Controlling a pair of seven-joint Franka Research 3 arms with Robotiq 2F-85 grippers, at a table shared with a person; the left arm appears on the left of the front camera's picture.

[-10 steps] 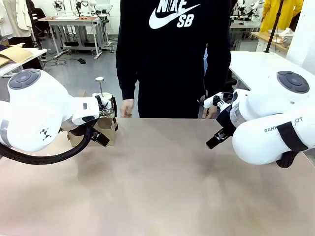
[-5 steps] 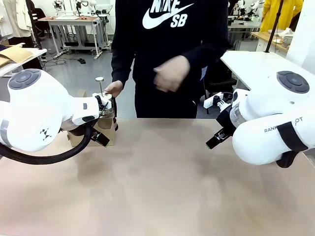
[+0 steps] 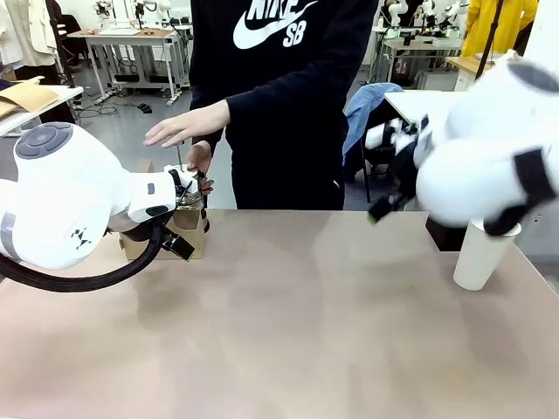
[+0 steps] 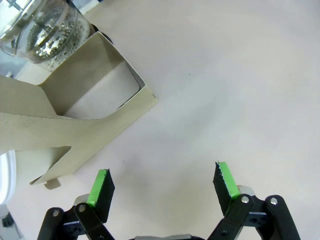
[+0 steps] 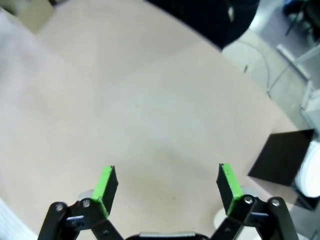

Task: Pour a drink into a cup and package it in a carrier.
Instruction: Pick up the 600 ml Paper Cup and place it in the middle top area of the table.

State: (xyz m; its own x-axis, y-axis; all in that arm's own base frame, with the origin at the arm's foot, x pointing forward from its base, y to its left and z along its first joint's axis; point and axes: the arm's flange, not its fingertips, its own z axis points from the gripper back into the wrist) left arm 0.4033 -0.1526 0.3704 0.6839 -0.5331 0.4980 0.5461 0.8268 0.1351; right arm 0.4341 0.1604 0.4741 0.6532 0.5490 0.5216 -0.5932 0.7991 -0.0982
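The brown cardboard carrier (image 3: 194,234) stands at the table's far left, half behind my left arm, and its open pocket (image 4: 95,95) lies just ahead of my left gripper (image 4: 162,182). That gripper is open and holds nothing. A white paper cup (image 3: 479,253) stands at the right edge. My right gripper (image 5: 167,182) is open over bare table, and its arm (image 3: 489,153) is raised and blurred. A glass plunger jug (image 4: 45,25) stands behind the carrier, and one of the person's hands (image 3: 188,127) holds it, the other is above its plunger. No drink can be made out in it.
A black box (image 3: 445,234) sits at the far right beside the cup, and it also lies at the right of the right wrist view as the black box (image 5: 282,155). The person stands at the far edge, left of centre. The table's middle and front are bare.
My right arm has risen, uncovering the white cup and black box. The person's hands have moved from the table edge up to the jug and above its plunger. My left arm is still.
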